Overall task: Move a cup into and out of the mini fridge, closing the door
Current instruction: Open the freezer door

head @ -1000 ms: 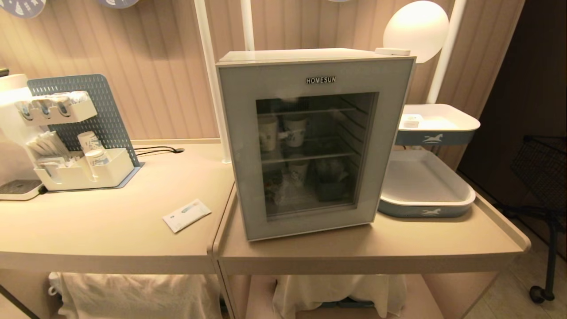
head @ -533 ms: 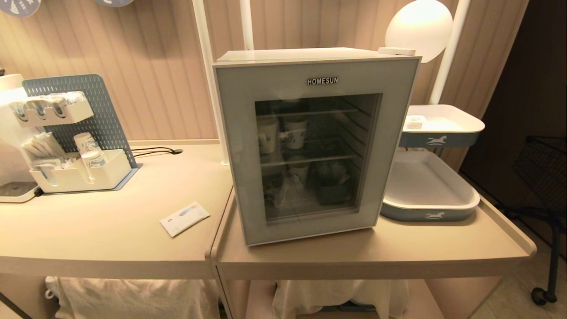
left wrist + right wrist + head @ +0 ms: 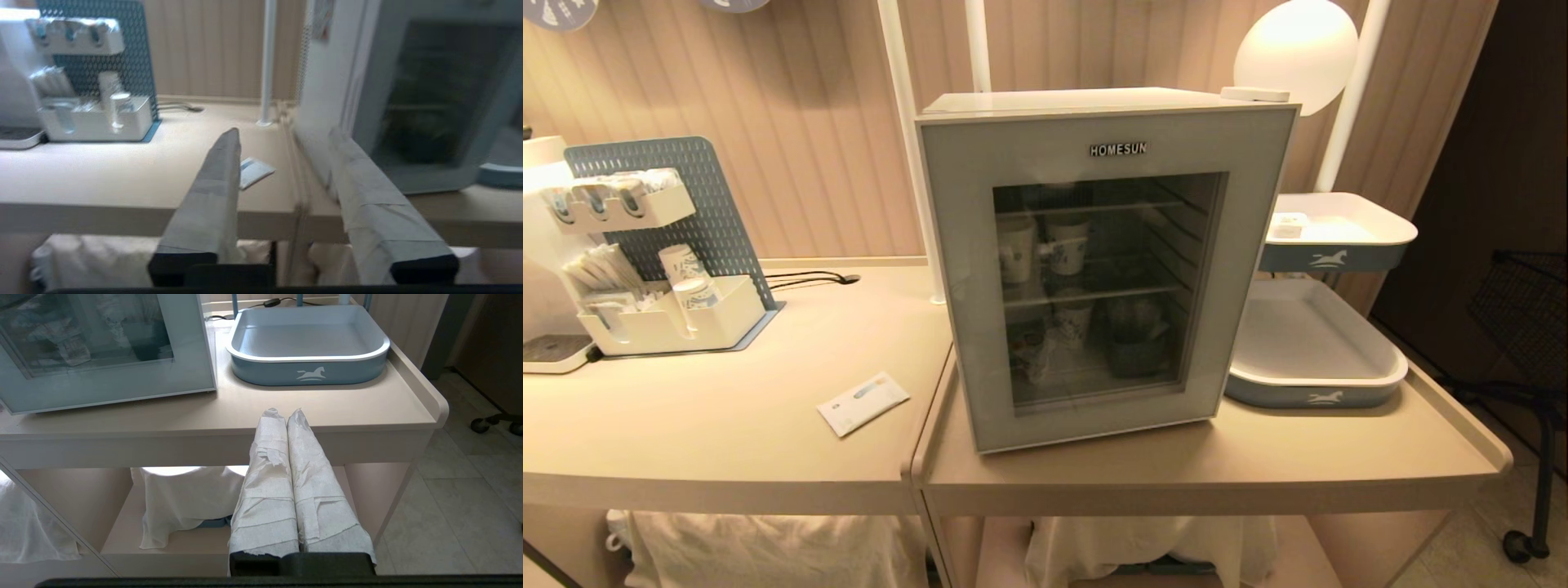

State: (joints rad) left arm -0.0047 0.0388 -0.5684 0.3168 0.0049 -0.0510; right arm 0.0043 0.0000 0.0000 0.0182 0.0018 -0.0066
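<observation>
Mini fridge [image 3: 1107, 269]: stands upright on the right-hand table [image 3: 1258, 465], front facing the robot – placed so a reach from the table edge meets the door squarely.
Door [image 3: 964, 269]: shut flush against the cabinet; nothing touches it.
Cup: one of the paper cups in the white holder on the left-hand table may be it; more paper cups [image 3: 1066, 242] show behind the glass.
Left gripper [image 3: 282, 136]: raised before the table edge, aimed at the gap between the two tables near the fridge's left side – judged an approach toward the paper cups on the left-hand table. Jaws spread partway, holding nothing, touching nothing.
Right gripper [image 3: 286, 414]: parked low before the table edge, below the lower tray [image 3: 306, 355]. Jaws pressed together, empty.
</observation>
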